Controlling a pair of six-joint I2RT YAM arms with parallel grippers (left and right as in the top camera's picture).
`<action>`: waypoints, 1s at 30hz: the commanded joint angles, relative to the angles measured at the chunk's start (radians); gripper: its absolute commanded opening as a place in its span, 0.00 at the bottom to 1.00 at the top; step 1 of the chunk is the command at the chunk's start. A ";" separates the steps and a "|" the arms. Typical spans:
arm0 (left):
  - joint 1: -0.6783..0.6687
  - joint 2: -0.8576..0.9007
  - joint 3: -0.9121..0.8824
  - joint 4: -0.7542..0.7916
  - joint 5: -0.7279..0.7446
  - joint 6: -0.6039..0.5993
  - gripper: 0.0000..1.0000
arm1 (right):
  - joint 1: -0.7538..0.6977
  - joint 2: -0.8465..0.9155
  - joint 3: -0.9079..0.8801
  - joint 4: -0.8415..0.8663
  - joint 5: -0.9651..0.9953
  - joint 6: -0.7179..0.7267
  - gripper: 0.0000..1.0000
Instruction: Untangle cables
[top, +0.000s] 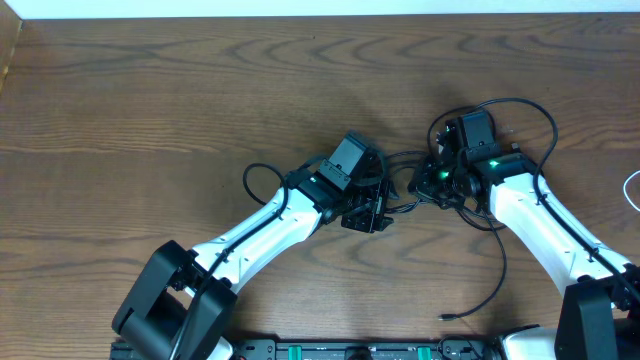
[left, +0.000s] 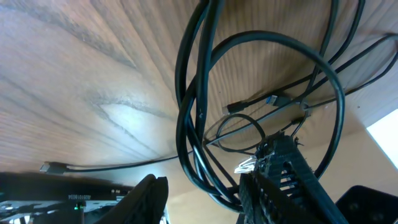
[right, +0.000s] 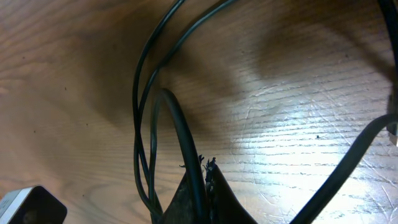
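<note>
No legible text, brand, number or sign in any of three views. Left wrist view: dark bar (left: 68, 198) at about 8 o'clock of frame carries one line of small white print, possibly letters and digits, but too blurred to read. Overhead and right wrist views: no print visible on any surface.

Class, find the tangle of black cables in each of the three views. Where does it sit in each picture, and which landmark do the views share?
Overhead: the black cables lie just right of centre, with loops spreading rightward.
Left wrist: the black cables form big overlapping loops across centre and right.
Right wrist: the black cables run from top centre to the bottom edge.
Shared landmark: the wood-grain table beneath them.
</note>
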 joint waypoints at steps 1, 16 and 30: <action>-0.004 0.011 0.000 0.000 -0.033 -0.064 0.45 | -0.003 0.006 0.003 -0.005 0.016 0.011 0.01; -0.011 0.074 0.000 0.125 0.018 -0.062 0.14 | -0.003 0.006 0.003 -0.014 0.016 0.010 0.01; 0.177 0.073 0.000 0.126 0.185 0.156 0.08 | -0.004 0.006 0.002 -0.108 0.217 0.010 0.01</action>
